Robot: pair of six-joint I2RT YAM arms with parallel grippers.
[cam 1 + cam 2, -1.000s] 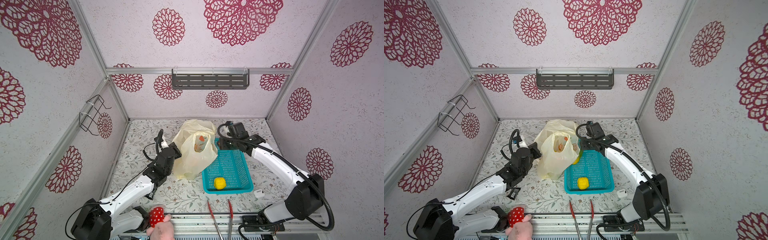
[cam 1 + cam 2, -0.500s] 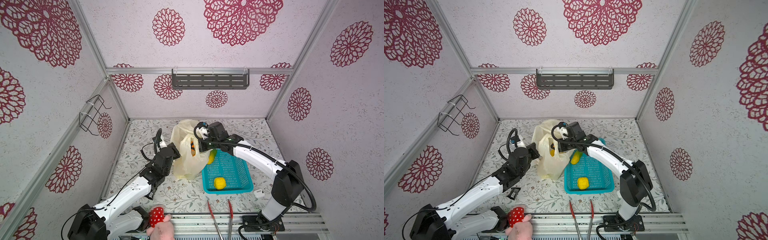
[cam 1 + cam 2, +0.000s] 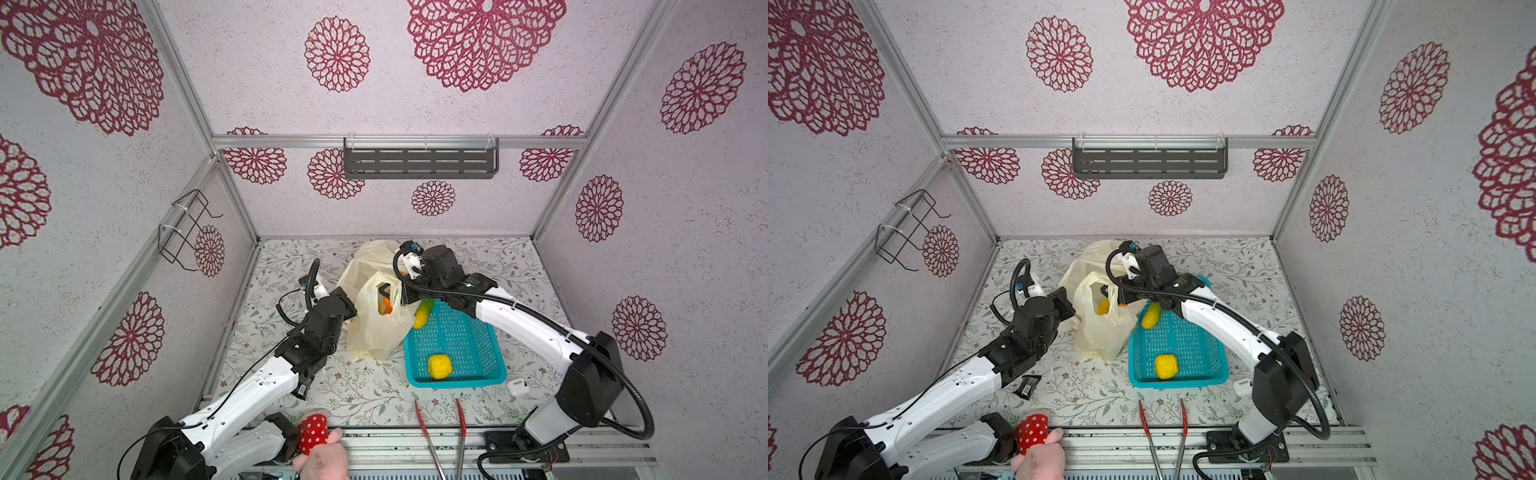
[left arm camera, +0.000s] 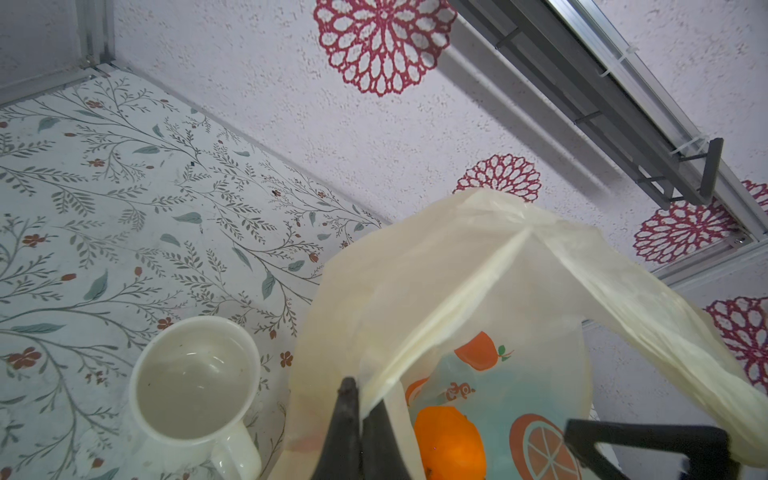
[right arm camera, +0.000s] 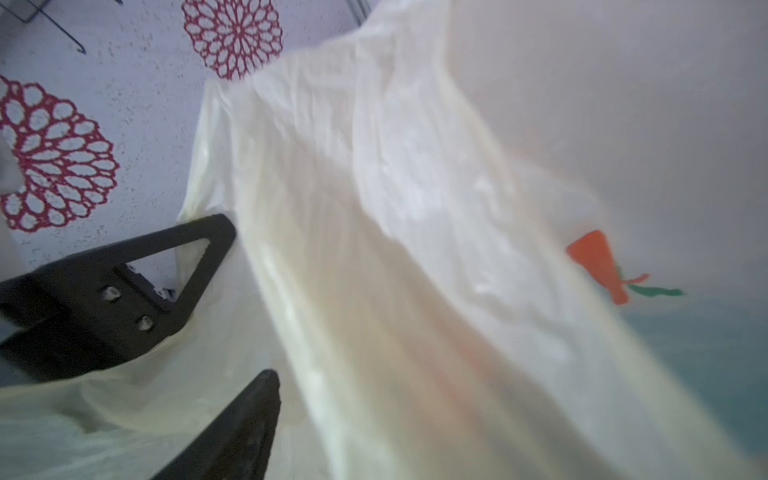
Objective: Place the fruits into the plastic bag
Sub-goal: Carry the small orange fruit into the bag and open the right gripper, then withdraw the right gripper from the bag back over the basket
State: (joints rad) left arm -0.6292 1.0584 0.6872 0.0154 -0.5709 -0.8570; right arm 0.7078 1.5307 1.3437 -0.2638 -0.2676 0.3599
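Observation:
The pale-yellow plastic bag [image 3: 374,332] stands at mid-table with its mouth held up. My left gripper [image 4: 361,399] is shut on the bag's edge from the left. An orange [image 4: 451,444] shows through the film, and orange and yellow fruit [image 3: 1104,306] sit in the mouth. My right gripper [image 3: 405,293] is at the mouth from the right, open. One of its fingers [image 5: 245,415] shows and the bag film hides the other. A yellow-green banana [image 3: 423,313] leans in the back corner of the teal basket [image 3: 457,381] under the right arm. A bumpy lemon [image 3: 439,366] lies near the basket's front.
A white mug [image 4: 195,378] stands on the table beside the bag. Red tongs [image 3: 440,432] and a small white case [image 3: 517,386] lie by the front edge. A pink plush with a red dotted part lies at the front. A black packet [image 3: 1027,386] lies under the left arm.
My right gripper swung left from over the basket's back to the bag's mouth and its jaws widened. The left gripper pulled the bag's edge slightly left. Banana and lemon stayed put.

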